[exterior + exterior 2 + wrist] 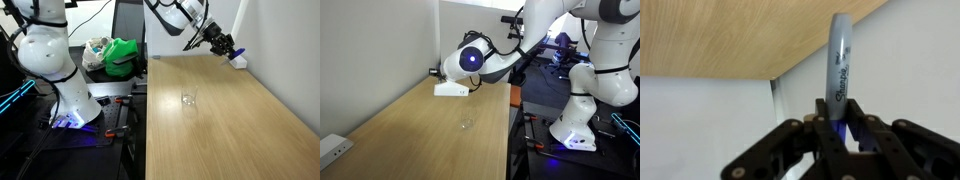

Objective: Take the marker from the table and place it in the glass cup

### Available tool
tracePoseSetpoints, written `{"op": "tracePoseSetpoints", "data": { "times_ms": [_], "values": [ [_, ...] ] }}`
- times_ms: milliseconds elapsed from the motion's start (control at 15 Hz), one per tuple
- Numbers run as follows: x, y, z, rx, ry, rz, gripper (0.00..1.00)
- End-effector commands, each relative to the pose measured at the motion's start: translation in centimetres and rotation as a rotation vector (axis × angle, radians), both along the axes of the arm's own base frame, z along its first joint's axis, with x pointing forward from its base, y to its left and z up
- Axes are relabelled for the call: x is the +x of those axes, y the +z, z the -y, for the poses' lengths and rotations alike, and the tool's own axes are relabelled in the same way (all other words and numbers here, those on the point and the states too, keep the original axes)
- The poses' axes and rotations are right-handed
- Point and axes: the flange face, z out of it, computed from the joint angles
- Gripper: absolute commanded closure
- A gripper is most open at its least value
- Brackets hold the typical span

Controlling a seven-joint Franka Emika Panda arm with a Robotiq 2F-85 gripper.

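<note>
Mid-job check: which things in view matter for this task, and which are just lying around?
For the job: marker, held in the gripper; glass cup; table.
Lying about: white block; green bag.

My arm (172,14) stretched far out from my base (72,95), wrist (470,58) tilted downward, jaws clamped shut on the marker (841,60), most of its length sticking out beyond them

The marker (840,80), pale-barrelled with a blue-purple end, is slanting down, clamped between the gripper's (843,122) fingers. The clear glass cup (189,99) is standing upright mid-tabletop (240,130).
</note>
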Motion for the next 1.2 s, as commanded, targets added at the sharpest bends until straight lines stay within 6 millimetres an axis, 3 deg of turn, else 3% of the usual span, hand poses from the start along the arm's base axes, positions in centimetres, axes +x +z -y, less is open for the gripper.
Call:
{"op": "tracePoseSetpoints", "data": {
  "times_ms": [0, 1133],
  "values": [
    [-1.8, 0.9, 0.5, 0.000, -0.022, 0.022, 0.94],
    [-2.9, 1.4, 1.7, 0.018, -0.027, -0.002, 0.94]
  ]
}}
